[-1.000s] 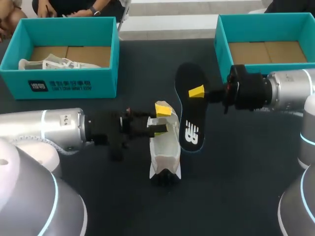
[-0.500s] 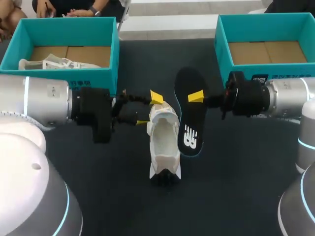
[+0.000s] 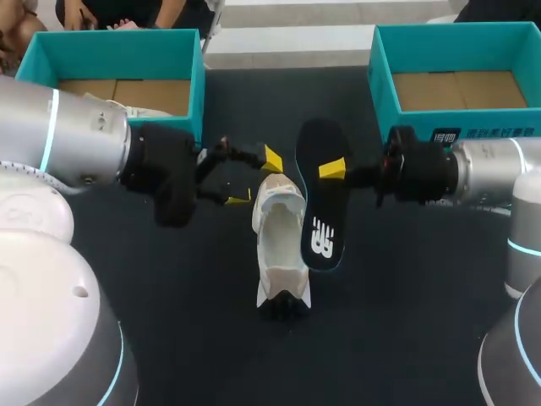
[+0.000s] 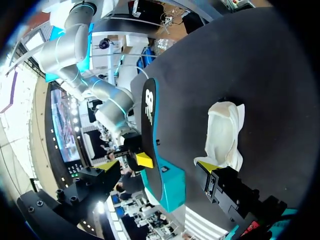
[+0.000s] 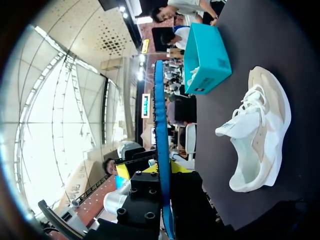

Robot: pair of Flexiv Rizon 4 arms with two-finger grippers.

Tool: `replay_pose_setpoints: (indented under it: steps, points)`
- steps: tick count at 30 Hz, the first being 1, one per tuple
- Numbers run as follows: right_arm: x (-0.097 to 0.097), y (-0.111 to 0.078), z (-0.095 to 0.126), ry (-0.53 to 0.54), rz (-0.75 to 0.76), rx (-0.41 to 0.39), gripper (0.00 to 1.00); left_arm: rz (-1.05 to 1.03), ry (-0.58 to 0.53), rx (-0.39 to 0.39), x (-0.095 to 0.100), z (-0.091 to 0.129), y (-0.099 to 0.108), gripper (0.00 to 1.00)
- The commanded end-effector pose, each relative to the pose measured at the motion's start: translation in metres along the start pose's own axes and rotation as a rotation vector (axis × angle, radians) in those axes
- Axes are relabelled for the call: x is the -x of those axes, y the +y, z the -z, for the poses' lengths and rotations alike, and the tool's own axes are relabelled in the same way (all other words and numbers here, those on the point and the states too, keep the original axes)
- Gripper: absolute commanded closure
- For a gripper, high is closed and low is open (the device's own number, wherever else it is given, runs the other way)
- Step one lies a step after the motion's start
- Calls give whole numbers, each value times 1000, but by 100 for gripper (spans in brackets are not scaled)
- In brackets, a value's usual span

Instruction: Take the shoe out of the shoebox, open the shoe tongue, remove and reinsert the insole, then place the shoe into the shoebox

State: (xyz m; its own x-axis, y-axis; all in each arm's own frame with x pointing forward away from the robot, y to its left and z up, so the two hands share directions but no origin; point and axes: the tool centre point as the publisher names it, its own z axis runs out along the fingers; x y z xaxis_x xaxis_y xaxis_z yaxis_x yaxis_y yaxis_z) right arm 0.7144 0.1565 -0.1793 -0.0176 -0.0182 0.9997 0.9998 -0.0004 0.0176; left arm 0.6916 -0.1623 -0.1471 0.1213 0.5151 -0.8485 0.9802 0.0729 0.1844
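A white shoe [image 3: 280,246] stands on the dark table [image 3: 406,321], its opening up. My right gripper [image 3: 331,169] is shut on a black insole [image 3: 319,207], holding it flat just right of the shoe. In the right wrist view the insole [image 5: 159,140] runs edge-on out between my fingers, with the shoe [image 5: 260,135] lying beside it. My left gripper [image 3: 254,179] is open at the shoe's far left end, apart from it. In the left wrist view the shoe [image 4: 225,132] and insole [image 4: 151,135] lie ahead of that open gripper [image 4: 160,167].
A teal shoebox [image 3: 110,35] at the back left holds a second white shoe [image 3: 144,111]. Another teal shoebox [image 3: 385,85] at the back right shows only its cardboard floor. My left arm crosses in front of the left box.
My left gripper has drawn back from the shoe's opening, up and to the left, staying open. The right gripper has barely moved, keeping the insole beside the shoe.
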Motion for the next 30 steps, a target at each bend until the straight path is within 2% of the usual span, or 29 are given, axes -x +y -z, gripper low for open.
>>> replay_pose_setpoints:
  steps: [1, 7, 10, 16, 18, 30]
  points:
    - [1, 6, -1, -7, 0, -14, 100, 19, 221, -18, 11, 2, 3, 0]
    - [2, 7, -2, -22, -14, -35, 100, 83, 377, -92, 27, 10, 9, 0]
    - [3, 8, -4, -24, -16, -40, 100, 89, 447, -104, 31, 12, 12, 0]
    - [6, 9, -6, -22, -17, -46, 100, 17, 630, -94, 35, 16, 17, 0]
    - [7, 8, -6, -22, -17, -44, 100, -56, 711, -62, 31, 18, 18, 0]
    - [5, 17, -6, -41, -22, -68, 100, -56, 711, -62, 31, 18, 18, 0]
